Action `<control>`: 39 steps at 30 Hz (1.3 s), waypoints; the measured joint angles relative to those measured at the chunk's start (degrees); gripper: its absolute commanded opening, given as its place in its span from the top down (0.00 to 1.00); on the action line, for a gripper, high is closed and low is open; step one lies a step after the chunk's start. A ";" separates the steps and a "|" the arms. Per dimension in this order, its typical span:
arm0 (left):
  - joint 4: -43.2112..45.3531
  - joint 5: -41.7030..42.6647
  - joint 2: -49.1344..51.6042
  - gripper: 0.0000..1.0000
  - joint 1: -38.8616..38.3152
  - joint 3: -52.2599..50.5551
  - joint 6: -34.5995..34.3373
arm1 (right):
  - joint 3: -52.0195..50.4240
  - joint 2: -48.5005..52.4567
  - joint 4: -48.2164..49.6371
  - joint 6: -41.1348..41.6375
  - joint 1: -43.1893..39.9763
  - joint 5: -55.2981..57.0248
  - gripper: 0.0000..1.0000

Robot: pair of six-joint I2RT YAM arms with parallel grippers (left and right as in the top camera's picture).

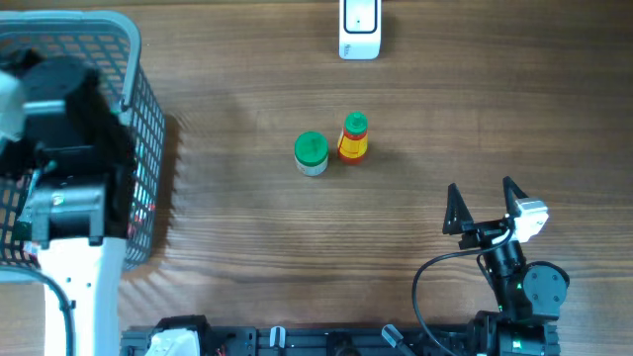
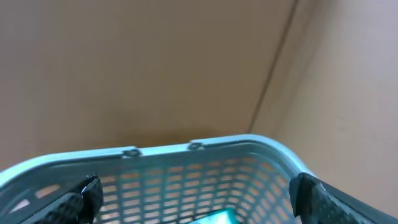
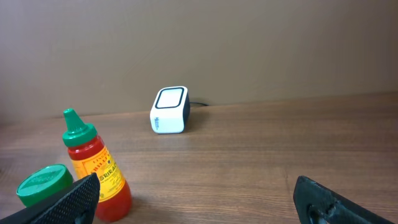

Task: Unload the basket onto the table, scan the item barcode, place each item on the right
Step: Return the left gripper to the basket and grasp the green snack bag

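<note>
A red sriracha bottle (image 1: 353,138) with a green cap stands mid-table, a green-lidded jar (image 1: 311,152) just left of it. The right wrist view shows the bottle (image 3: 93,167) and the jar (image 3: 42,183) at its lower left. A white barcode scanner (image 1: 359,30) sits at the far edge, also in the right wrist view (image 3: 170,111). My right gripper (image 1: 485,205) rests open near the front right, nothing between its fingers (image 3: 65,202). My left gripper (image 2: 193,199) hangs open over the basket (image 2: 186,165), above a teal item (image 2: 214,218) lying inside.
The grey mesh basket (image 1: 138,119) takes up the table's left side, with my left arm over it. A black cable loops by the right arm's base at the front edge.
</note>
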 measured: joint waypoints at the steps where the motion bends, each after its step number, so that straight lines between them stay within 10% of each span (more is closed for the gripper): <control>1: -1.33 1.64 0.11 0.00 2.73 0.02 -0.26 | 0.00 0.00 0.00 0.02 0.00 0.00 0.00; 9: -13.31 27.61 9.73 0.00 22.18 0.13 -8.59 | 0.00 0.00 0.00 0.02 0.00 -0.02 0.00; 18: -19.85 57.70 28.28 0.00 27.12 0.13 -9.53 | 0.00 0.00 0.00 0.00 0.00 -0.02 0.00; 39: -24.55 71.32 40.24 0.50 27.21 -2.56 -5.57 | 0.00 0.00 0.00 0.00 0.00 -0.02 0.00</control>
